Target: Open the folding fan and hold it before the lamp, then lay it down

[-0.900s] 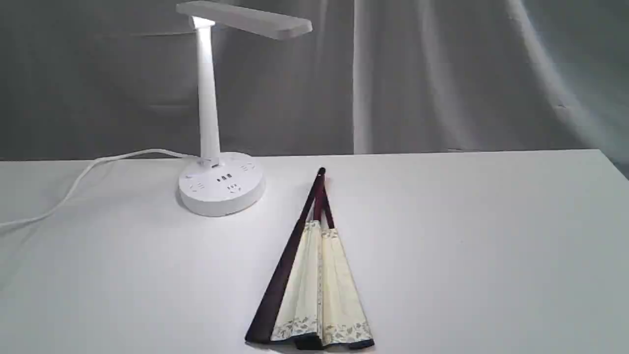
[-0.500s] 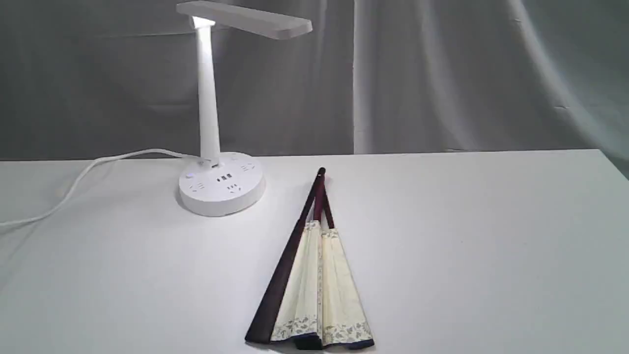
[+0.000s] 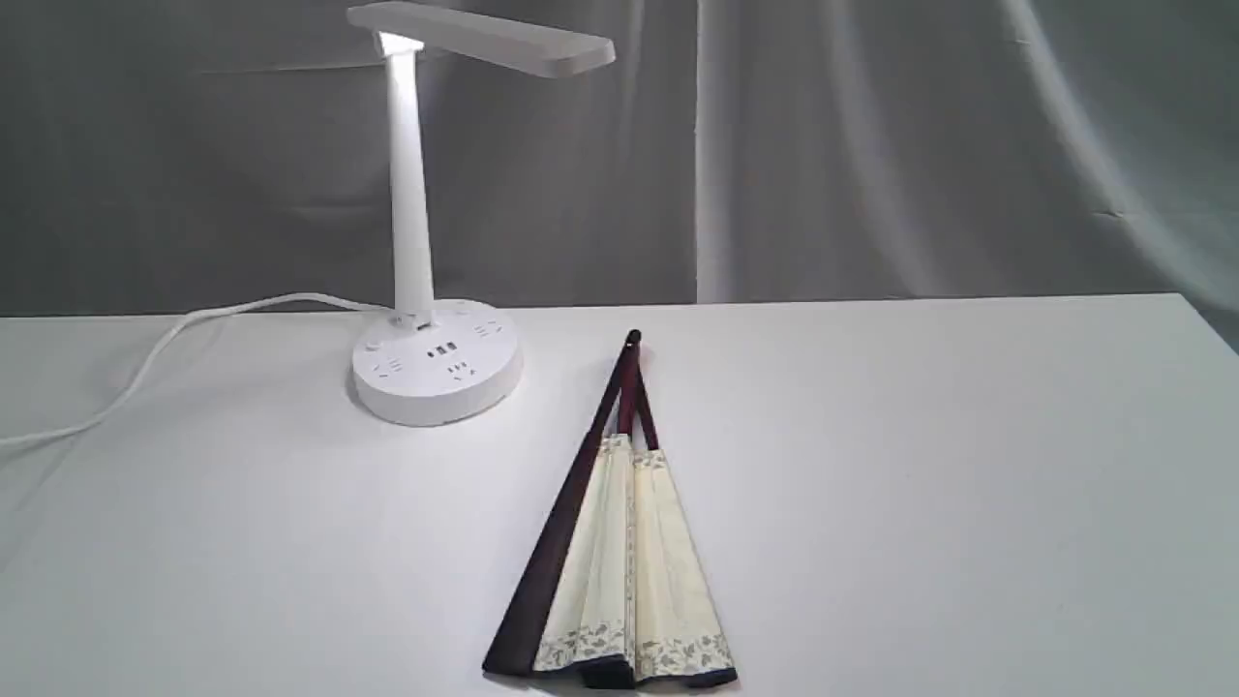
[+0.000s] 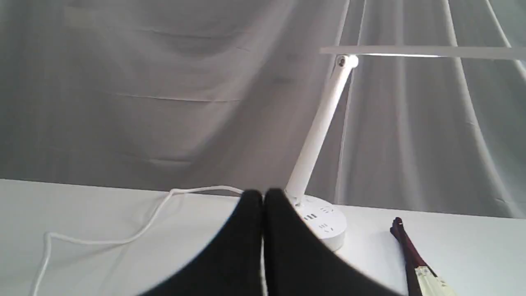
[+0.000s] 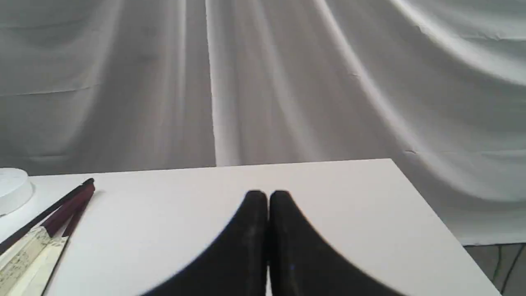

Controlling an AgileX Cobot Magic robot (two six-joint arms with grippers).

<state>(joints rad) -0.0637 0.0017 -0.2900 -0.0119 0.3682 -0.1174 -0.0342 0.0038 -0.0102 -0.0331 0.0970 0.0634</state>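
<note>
The folding fan (image 3: 619,571) lies partly spread on the white table, pivot toward the back, cream leaf and grey floral border toward the front edge, dark maroon guard on its left. Its pivot end also shows as the fan (image 4: 411,257) and the fan (image 5: 45,226) in the wrist views. The white lamp (image 3: 436,363) stands at the back left, bar head lit; the lamp (image 4: 316,135) shows in the left wrist view. My left gripper (image 4: 263,195) is shut and holds nothing. My right gripper (image 5: 268,195) is shut too, empty, well right of the fan. Neither gripper shows in the exterior view.
The lamp's white cord (image 3: 165,348) trails left across the table (image 3: 968,484). A grey draped curtain (image 3: 871,145) hangs behind. The table's right edge (image 5: 431,213) drops off beside my right gripper.
</note>
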